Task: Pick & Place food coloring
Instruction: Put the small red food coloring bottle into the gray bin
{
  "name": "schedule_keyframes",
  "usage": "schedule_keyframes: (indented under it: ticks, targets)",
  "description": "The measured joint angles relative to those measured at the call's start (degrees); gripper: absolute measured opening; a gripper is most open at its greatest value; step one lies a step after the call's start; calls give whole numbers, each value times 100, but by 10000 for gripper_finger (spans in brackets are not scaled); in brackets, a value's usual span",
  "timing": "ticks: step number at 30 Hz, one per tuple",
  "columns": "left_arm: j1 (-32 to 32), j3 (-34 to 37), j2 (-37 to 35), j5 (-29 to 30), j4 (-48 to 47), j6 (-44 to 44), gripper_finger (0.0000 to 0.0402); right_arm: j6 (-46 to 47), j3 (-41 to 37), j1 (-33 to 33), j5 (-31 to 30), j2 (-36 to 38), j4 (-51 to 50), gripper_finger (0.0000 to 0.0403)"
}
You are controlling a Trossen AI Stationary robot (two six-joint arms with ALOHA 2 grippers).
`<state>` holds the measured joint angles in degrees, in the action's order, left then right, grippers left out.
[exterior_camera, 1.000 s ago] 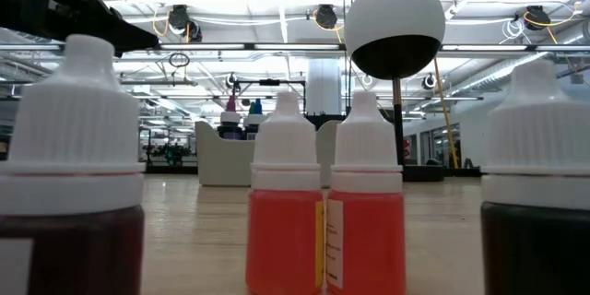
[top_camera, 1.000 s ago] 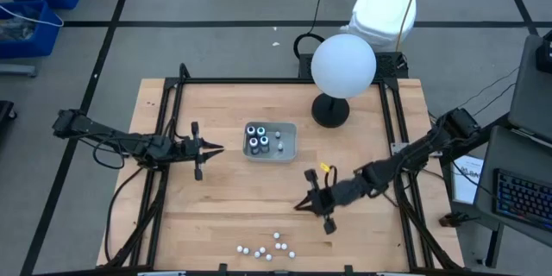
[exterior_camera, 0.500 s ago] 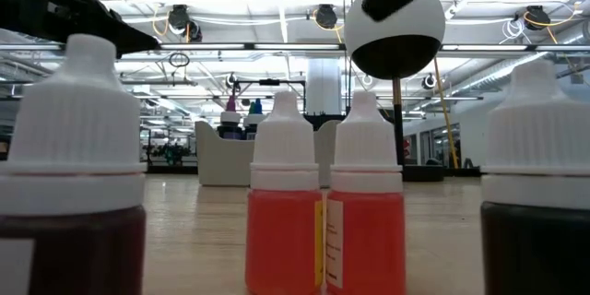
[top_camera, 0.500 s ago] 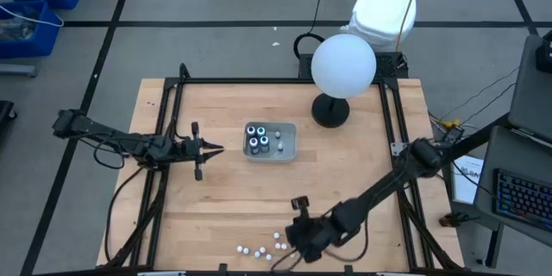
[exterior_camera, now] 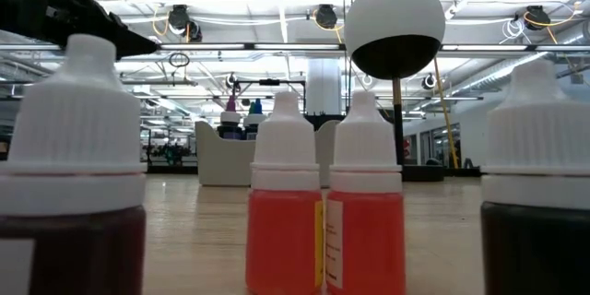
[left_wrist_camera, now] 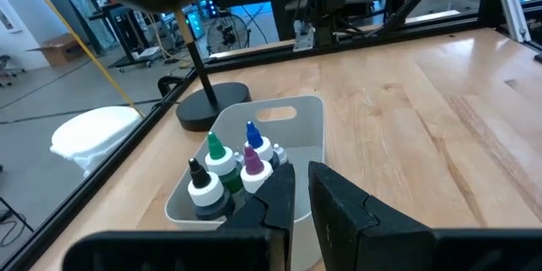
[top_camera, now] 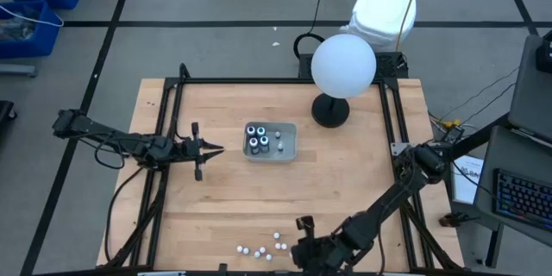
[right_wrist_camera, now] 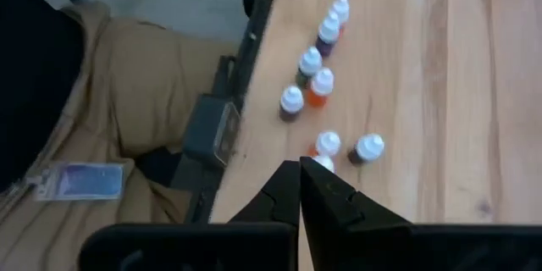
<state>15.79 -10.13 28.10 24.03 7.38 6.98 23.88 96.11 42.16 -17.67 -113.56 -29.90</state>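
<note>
right hand [right_wrist_camera: 298, 174] above wooden table [right_wrist_camera: 474, 76]

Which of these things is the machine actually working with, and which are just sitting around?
Part of the job:
- loose food coloring bottles at the table's near edge
- grey tray holding more bottles
- right hand, shut, beside the loose bottles

Just lying about:
- white globe on a black stand
- left hand, waiting by the tray

A grey tray [left_wrist_camera: 298, 117] sits at centre frame on a pale wooden table [left_wrist_camera: 440, 102], holding several small food coloring bottles [left_wrist_camera: 227, 163] with green, blue, purple and black tips. The left gripper [left_wrist_camera: 301, 193] fills the lower frame, its dark fingers [left_wrist_camera: 343, 199] nearly together just beside the tray. A black lamp base [left_wrist_camera: 212, 106] stands at upper left.
</note>
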Motion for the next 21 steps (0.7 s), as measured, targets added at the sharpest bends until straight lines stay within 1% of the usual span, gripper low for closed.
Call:
schedule_keyframes:
  ticks: [5, 8, 10, 14, 21]
  targets:
    - [0, 0, 2, 0, -14, 0, 47, -249, -26, 40, 125, 0, 13, 3]
    - [-2, 0, 2, 1, -31, 1, 47, -329, -233, 41, 132, -4, 273, 5]
    - [-1, 0, 0, 1, -31, 2, 47, -371, -387, 30, 134, -17, 487, 16]
    - [-2, 0, 0, 0, -42, 2, 47, -372, -769, -1, 274, -15, 1038, 57]
    - [-2, 0, 1, 0, -159, 2, 47, -229, -795, -18, 298, -9, 1126, 146]
